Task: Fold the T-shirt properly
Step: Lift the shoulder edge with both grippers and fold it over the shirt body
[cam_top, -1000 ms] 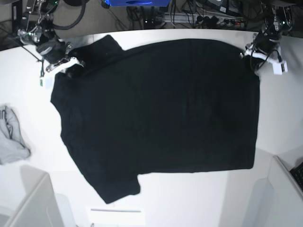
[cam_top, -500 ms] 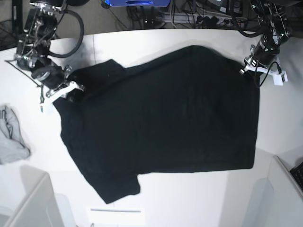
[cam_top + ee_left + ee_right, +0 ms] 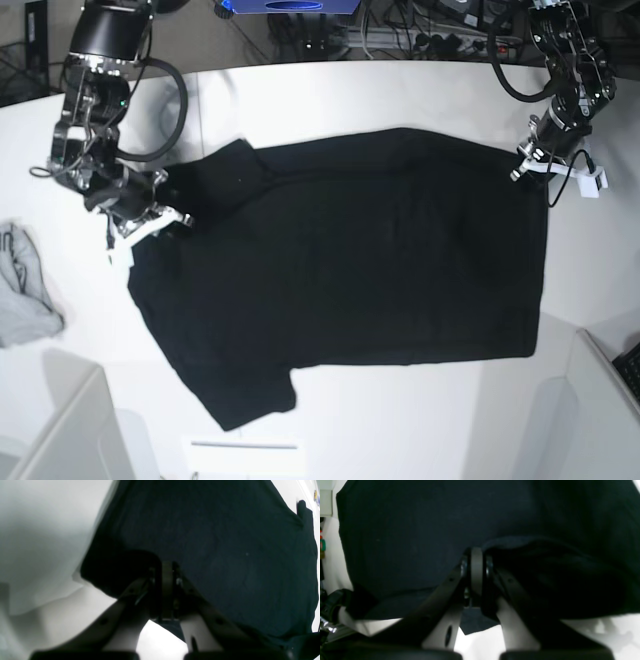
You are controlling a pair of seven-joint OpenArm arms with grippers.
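Observation:
The black T-shirt (image 3: 340, 260) lies spread on the white table (image 3: 330, 90), plain side up; no print shows. My left gripper (image 3: 528, 165) at the base view's right is shut on the shirt's far right corner; the left wrist view shows its fingers (image 3: 167, 580) pinched on black cloth (image 3: 225, 542). My right gripper (image 3: 150, 222) at the base view's left is shut on the shirt's far left edge near a sleeve; the right wrist view shows its fingers (image 3: 476, 570) clamped on the fabric (image 3: 420, 530). The far edge is lifted and drawn toward the near side.
A small light grey cloth (image 3: 25, 290) lies at the table's left edge. A white box wall (image 3: 70, 430) stands at the near left and another (image 3: 600, 400) at the near right. Cables and gear (image 3: 420, 35) sit beyond the far edge.
Both grippers have moved toward the near side, dragging the shirt's far edge with them. The far edge has left the table's back and more white table shows behind it.

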